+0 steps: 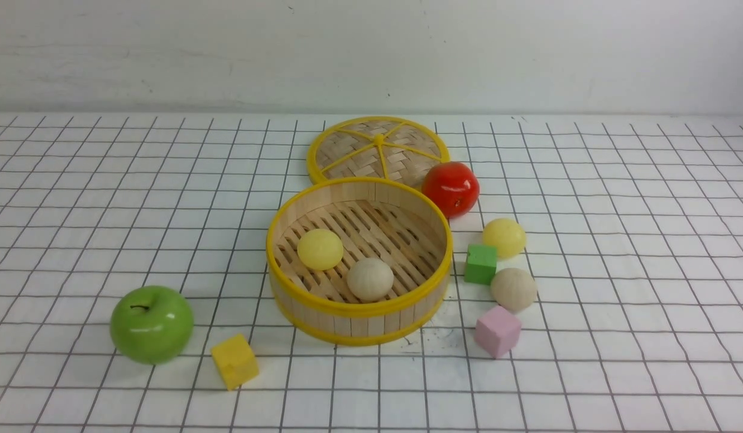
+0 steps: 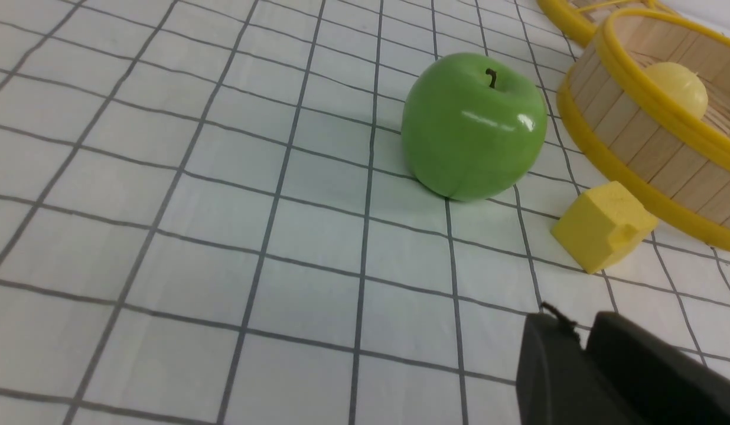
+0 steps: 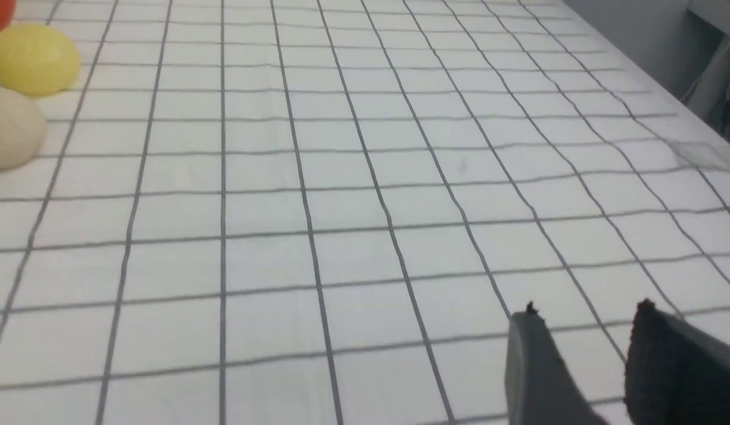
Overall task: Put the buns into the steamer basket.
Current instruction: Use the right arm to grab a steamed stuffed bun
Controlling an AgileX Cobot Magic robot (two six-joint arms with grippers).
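While a yellow bun and a beige bun sit in the steamer basket, two more buns wait on the desk, so halfway there. The right fingers are spread and empty; the left fingers, nearly shut and empty.

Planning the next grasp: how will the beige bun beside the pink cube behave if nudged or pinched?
The beige bun looks round and smooth, so a nudge would probably roll it, maybe against the pink cube. Its matte surface suggests fair grip, yet the curved sides might slip from an off-centre pinch.
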